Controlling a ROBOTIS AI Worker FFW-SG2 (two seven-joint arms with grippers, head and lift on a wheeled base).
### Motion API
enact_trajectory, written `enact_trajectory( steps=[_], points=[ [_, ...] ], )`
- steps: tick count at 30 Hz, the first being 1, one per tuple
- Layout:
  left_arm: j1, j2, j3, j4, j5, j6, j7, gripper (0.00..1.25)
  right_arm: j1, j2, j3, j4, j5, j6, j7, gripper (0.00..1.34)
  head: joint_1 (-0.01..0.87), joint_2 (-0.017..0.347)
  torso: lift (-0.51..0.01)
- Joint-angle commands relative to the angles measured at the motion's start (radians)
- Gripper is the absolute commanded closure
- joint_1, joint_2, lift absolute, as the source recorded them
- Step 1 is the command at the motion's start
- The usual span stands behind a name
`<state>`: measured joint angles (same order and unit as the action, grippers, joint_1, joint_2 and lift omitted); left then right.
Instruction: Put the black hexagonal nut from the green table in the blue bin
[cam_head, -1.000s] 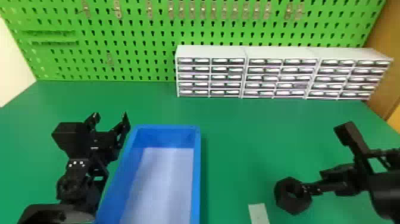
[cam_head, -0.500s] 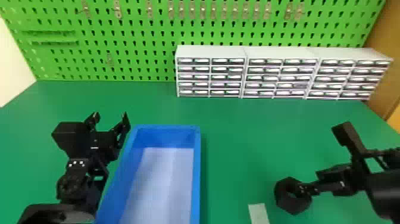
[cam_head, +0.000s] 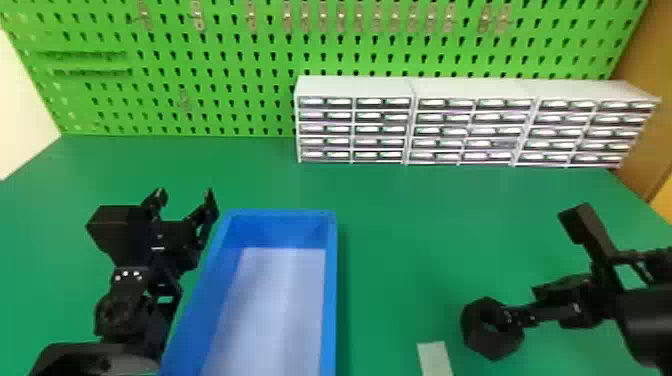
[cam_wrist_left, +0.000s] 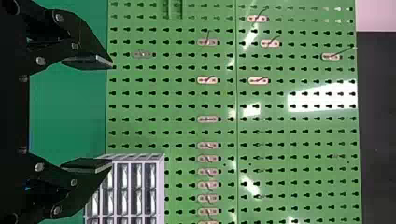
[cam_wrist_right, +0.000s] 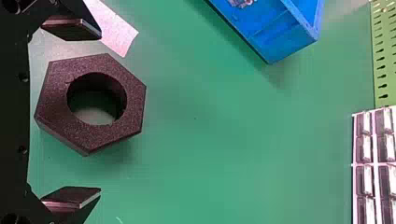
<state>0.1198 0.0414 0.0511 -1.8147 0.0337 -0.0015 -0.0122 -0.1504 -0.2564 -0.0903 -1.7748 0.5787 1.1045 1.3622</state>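
The black hexagonal nut (cam_head: 492, 345) lies flat on the green table (cam_head: 410, 240), right of the blue bin (cam_head: 280, 213). My right gripper (cam_head: 541, 267) is open over it, with one finger overlapping the nut's right part in the head view. Seen from the right wrist, the nut (cam_wrist_right: 51, 88) lies between the two spread fingers of the right gripper (cam_wrist_right: 100, 112), with a gap on either side. My left gripper (cam_head: 185, 194) is parked open beside the bin's left wall. In its own wrist view, the left gripper (cam_wrist_left: 112, 113) has nothing between its fingers.
A pale strip (cam_head: 434, 357) lies on the table between bin and nut. White drawer cabinets (cam_head: 470, 90) stand along the back, against a green pegboard (cam_head: 240, 60). The bin's corner (cam_wrist_right: 280, 42) shows near the nut from the right wrist.
My right gripper has shifted slightly left in the head view, farther over the nut. The nut, the bin and my left arm are where they were.
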Motion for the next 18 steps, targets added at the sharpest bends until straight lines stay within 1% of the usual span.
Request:
enact_trajectory(
  steps=[1, 11, 18],
  points=[
    [0.000, 0.000, -0.001, 0.000, 0.000, 0.000, 0.000, 0.50, -0.003, 0.000, 0.000, 0.000, 0.020, 0.000, 0.005, 0.13, 0.657, 0.057, -0.095],
    [-0.002, 0.000, -0.002, 0.002, 0.000, 0.000, 0.001, 0.50, -0.040, -0.003, 0.024, 0.052, 0.056, -0.018, 0.005, 0.13, 0.657, 0.057, -0.095],
    [-0.003, 0.000, -0.005, 0.005, 0.000, -0.003, 0.001, 0.50, -0.066, 0.009, 0.021, 0.086, 0.118, -0.044, 0.005, 0.13, 0.657, 0.057, -0.095]
  ],
)
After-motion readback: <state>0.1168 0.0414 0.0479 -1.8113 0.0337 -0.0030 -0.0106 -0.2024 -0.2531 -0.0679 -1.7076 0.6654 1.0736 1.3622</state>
